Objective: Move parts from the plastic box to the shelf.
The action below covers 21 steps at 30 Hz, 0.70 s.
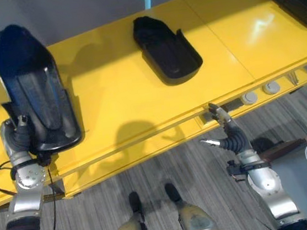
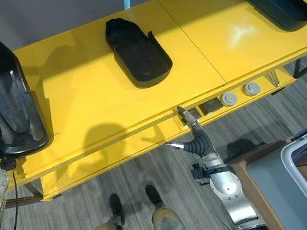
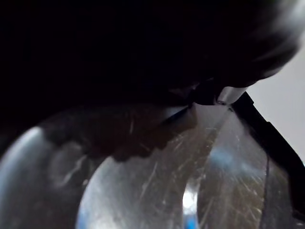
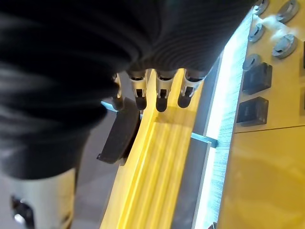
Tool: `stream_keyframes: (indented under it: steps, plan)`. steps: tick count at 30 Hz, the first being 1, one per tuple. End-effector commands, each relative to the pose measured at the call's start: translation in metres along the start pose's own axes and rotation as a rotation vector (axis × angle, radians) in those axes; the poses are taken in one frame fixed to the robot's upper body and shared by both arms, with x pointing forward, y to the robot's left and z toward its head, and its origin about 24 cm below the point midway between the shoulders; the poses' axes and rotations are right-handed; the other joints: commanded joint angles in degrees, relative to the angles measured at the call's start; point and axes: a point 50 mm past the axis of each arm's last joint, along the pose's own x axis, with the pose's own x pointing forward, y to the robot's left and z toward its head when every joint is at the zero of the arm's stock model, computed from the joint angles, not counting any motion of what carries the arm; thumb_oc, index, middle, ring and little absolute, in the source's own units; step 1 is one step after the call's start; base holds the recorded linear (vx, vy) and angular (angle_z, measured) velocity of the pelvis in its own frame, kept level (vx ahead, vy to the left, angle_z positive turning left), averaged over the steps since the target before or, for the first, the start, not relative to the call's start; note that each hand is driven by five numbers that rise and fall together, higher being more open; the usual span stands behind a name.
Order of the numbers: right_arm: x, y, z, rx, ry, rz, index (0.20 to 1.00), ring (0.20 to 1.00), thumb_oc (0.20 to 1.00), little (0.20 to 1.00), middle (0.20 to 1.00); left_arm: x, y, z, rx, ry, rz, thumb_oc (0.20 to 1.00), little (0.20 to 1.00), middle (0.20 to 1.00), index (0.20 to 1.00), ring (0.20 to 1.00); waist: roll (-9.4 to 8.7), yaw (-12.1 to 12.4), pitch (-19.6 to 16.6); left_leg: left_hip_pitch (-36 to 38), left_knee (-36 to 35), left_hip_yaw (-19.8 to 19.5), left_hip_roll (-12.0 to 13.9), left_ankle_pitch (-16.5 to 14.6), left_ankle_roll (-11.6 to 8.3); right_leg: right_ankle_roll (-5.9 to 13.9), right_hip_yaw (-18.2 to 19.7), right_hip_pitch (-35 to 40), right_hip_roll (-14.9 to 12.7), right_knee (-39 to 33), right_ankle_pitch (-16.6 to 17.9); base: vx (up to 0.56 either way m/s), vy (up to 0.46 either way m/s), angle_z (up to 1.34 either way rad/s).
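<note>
The left robot hand [image 1: 18, 136] meets the near end of a black part [image 1: 34, 89] tilted up over the yellow shelf's [image 1: 125, 107] left end, long axis running front to back; its fingers grip the part. The right robot hand [image 2: 190, 130] hangs slack, empty, at the shelf's front edge. No legible writing.

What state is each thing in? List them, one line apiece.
Left black part: tilted up over the yellow shelf, at its front edge, held in the left hand.
Middle black part: lying on the shelf, hollow side up, untouched.
Right black part: lying on the shelf, untouched.
Right hand: empty, fingers relaxed, below the shelf edge.
</note>
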Motion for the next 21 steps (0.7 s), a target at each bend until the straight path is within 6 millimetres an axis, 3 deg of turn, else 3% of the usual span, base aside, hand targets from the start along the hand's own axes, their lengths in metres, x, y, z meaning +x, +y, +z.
stream_keyframes:
  steps: [1, 6, 7, 8, 14, 21]
  plan:
    - [-0.004, -0.003, 0.01, -0.002, -0.059, -0.006, 1.0, 1.0, 1.0, 1.0, 1.0, 0.022, 0.028, 0.002, 0.076, -0.03, 0.079, 0.2, 0.2, 0.2, 0.2, 0.2, -2.09, -0.23, -3.2, 5.27, 0.26, 1.51, 2.99, -7.45, -1.37, 2.53, 0.79, 1.1, -2.38, 0.62, -4.57, 0.0, 0.0, 0.0]
    - [-0.004, -0.002, 0.008, 0.007, -0.048, -0.009, 1.0, 1.0, 1.0, 1.0, 1.0, 0.026, 0.033, -0.009, 0.109, 0.023, 0.089, 0.203, 0.203, 0.203, 0.203, 0.203, -2.14, -0.35, -3.09, 5.2, 0.26, 1.72, 3.22, -7.37, -1.44, 2.56, 0.8, 0.94, -2.2, 0.67, -4.53, 0.0, 0.0, 0.0]
    - [-0.004, -0.002, 0.008, 0.007, -0.047, -0.006, 1.0, 1.0, 1.0, 1.0, 1.0, 0.027, 0.032, -0.009, 0.113, 0.027, 0.08, 0.504, 0.504, 0.504, 0.504, 0.504, -2.08, -0.48, -3.12, 5.22, 0.23, 1.77, 3.25, -7.36, -1.48, 2.59, 0.76, 0.93, -2.17, 0.68, -4.53, 0.0, 0.0, 0.0]
    - [-0.004, -0.002, 0.008, 0.01, -0.048, -0.006, 1.0, 1.0, 1.0, 1.0, 1.0, 0.03, 0.032, -0.009, 0.115, 0.029, 0.077, 1.0, 1.0, 1.0, 1.0, 1.0, -2.09, -0.52, -3.07, 5.23, 0.23, 1.8, 3.31, -7.33, -1.51, 2.62, 0.69, 0.93, -2.16, 0.69, -4.53, 0.0, 0.0, 0.0]
    - [-0.003, 0.001, 0.006, 0.011, -0.049, -0.002, 1.0, 1.0, 1.0, 1.0, 1.0, 0.043, 0.023, -0.002, 0.111, 0.019, 0.047, 1.0, 1.0, 1.0, 1.0, 1.0, -2.16, -0.98, -2.85, 4.89, 0.17, 1.82, 3.42, -7.07, -1.63, 2.7, 0.35, 0.71, -2.12, 0.64, -4.36, -0.01, -0.002, 0.01]
    - [-0.004, -0.002, 0.005, 0.0, -0.039, -0.032, 1.0, 1.0, 1.0, 1.0, 1.0, 0.037, 0.009, 0.014, 0.077, -0.062, 0.008, 1.0, 1.0, 1.0, 1.0, 1.0, -2.33, -0.81, -2.85, 4.67, 0.15, 1.27, 3.44, -6.93, -1.61, 2.66, -0.26, 0.73, -2.17, 0.57, -4.34, 0.0, 0.0, 0.0]
